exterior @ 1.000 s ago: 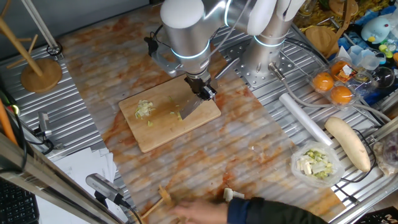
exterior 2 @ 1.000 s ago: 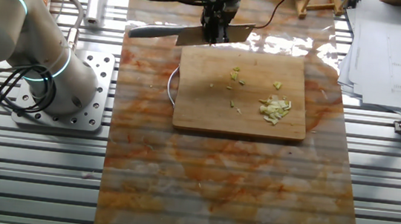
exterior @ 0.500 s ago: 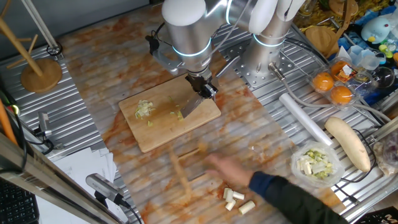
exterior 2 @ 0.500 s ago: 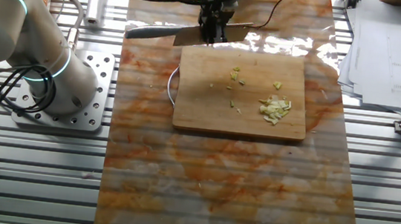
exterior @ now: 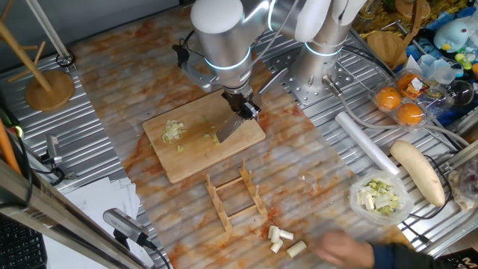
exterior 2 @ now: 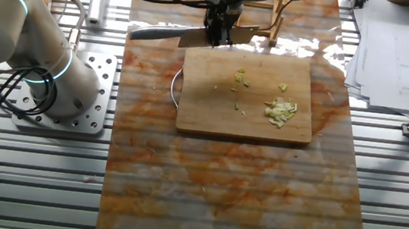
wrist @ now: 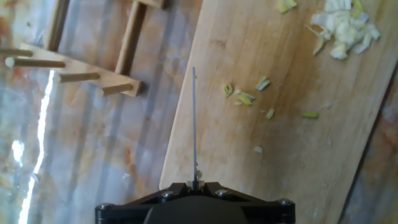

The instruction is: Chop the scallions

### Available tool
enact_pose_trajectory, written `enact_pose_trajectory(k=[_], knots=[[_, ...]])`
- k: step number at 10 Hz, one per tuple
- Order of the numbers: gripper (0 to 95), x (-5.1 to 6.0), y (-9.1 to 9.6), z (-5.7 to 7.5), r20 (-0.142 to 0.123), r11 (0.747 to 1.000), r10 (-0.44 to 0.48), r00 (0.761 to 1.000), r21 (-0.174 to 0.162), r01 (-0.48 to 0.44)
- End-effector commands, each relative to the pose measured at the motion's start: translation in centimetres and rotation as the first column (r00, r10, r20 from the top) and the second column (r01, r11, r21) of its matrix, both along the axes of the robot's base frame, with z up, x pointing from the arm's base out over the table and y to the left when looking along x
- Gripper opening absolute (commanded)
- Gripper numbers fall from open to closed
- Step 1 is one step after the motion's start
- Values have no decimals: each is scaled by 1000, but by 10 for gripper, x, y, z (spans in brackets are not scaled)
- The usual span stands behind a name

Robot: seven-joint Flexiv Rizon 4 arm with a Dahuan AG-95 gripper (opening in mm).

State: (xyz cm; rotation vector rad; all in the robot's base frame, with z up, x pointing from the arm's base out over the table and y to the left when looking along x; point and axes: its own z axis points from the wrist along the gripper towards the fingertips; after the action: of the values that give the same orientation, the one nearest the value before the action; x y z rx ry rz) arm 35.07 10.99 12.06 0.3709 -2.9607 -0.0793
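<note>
My gripper is clamped on the knife, and I hold the blade over the edge of the board on the arm's side. The scallions are in several places. A chopped pile and a few loose bits lie on the board. Some uncut stubs lie on the mat near the table's front edge, well apart from the board.

The main risk, I think, is that there is no stalk under my blade, so a cut now would meet only wood or scatter the small bits. A person's hand is blurred near the stubs; if it brings one to the board while I come down, the blade could meet it. A wooden rack lies just beside the board, and a sideways sweep of the knife could knock it.

The hand view shows the blade edge-on as a thin line, with the rack's pegs on one side and the bits on the other; it does not show the stubs. One fixed view alone shows the hand, the stubs and a bowl of cut greens. The other fixed view shows the blade's flat side, but only a corner of the rack.
</note>
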Motion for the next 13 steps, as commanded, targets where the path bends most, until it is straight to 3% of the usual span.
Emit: enact_pose_trajectory(k=[1, 2, 3, 6, 8, 11, 13], knots=[[0, -1, 0, 1, 8, 999, -34, 999, -25, 34], [0, -1, 0, 1, 45, 998, -53, 998, -39, 55], [0, -1, 0, 1, 63, 999, -30, 998, -42, 33], [0, -1, 0, 1, 66, 999, -36, 997, -28, 38], [0, -1, 0, 1, 100, 999, -42, 994, -21, 44], [0, -1, 0, 1, 64, 999, -50, 997, -13, 51], [0, -1, 0, 1, 56, 998, -58, 997, -13, 59]])
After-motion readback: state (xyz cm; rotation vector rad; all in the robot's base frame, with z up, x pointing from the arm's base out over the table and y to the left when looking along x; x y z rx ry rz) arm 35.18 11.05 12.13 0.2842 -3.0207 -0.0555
